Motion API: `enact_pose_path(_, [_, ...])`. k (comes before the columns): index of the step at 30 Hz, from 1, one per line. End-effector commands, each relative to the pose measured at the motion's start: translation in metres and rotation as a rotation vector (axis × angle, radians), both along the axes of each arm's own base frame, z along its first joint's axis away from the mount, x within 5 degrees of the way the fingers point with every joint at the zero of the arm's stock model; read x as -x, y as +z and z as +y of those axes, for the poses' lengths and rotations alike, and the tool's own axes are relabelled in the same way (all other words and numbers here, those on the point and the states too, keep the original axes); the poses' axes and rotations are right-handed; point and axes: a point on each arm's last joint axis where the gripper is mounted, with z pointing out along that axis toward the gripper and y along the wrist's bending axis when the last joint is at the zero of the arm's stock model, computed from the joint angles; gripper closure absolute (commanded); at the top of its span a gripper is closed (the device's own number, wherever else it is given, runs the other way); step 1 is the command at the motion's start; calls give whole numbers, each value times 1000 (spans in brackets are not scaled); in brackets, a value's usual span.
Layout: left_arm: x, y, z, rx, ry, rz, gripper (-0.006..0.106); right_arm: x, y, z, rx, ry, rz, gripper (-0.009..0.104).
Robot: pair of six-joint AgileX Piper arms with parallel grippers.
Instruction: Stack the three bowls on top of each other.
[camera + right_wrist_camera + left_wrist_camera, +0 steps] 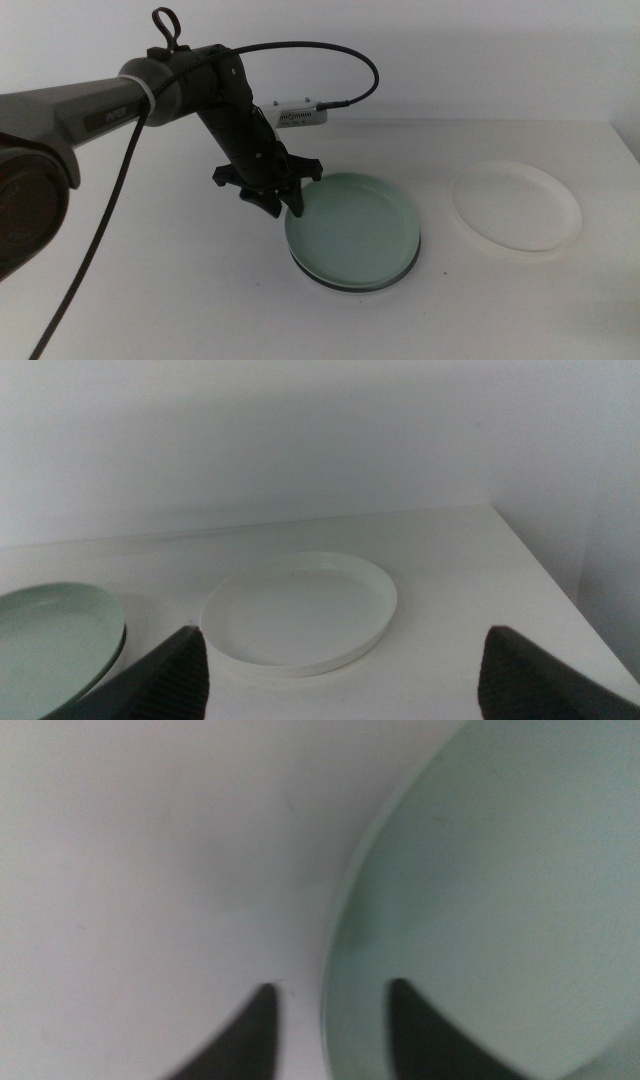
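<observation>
Currently: mint green bowl (353,232) being released at its rim by the left gripper (283,195), centre of the middle view.

The jaws are being opened, one inside the rim and one outside, astride the bowl's left edge. The green bowl is being rested on the grey bowl (330,280), seen only as a dark edge beneath it. The white bowl (516,207) is lying apart at right of frame on the table (180,300). The right gripper (340,670) is being held wide open and empty, facing the white bowl.
</observation>
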Motion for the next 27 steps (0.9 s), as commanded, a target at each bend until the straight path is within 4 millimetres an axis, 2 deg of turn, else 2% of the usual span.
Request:
enact_pose_path(1, [5, 12, -2, 22, -35, 0, 49, 0, 0, 0, 13, 2, -13, 6])
enact_pose_path(4, [11, 35, 4, 9, -59, -38, 16, 0, 0, 0, 13, 2, -13, 6])
enact_pose_path(5, [14, 49, 8, 6, -61, -63, 7, 0, 0, 0, 13, 2, -13, 6])
enact_pose_path(7, [24, 82, 14, 11, -75, -138, 7, 0, 0, 0, 13, 2, -13, 6])
enact_pose_path(10, [50, 133, 25, 28, -121, -294, 7, 0, 0, 0, 13, 2, -13, 6])
enact_pose_path(13, [92, 177, 39, 63, -177, -492, 7, 0, 0, 0, 13, 2, -13, 6])
enact_pose_path(16, [150, 211, 62, 100, -170, -694, 7, 0, 0, 0, 13, 2, -13, 6])
enact_pose_path(19, [210, 229, 81, 169, -139, -837, 7, 0, 0, 0, 13, 2, -13, 6])
enact_pose_path(22, [258, 240, 93, 222, -164, -899, 7, 0, 0, 0, 13, 2, -13, 6])
enact_pose_path(24, [278, 247, 97, 260, -175, -930, 7, 0, 0, 0, 13, 2, -13, 6])
enact_pose_path(27, [289, 251, 98, 300, -194, -938, 7, 0, 0, 0, 13, 2, -13, 6])
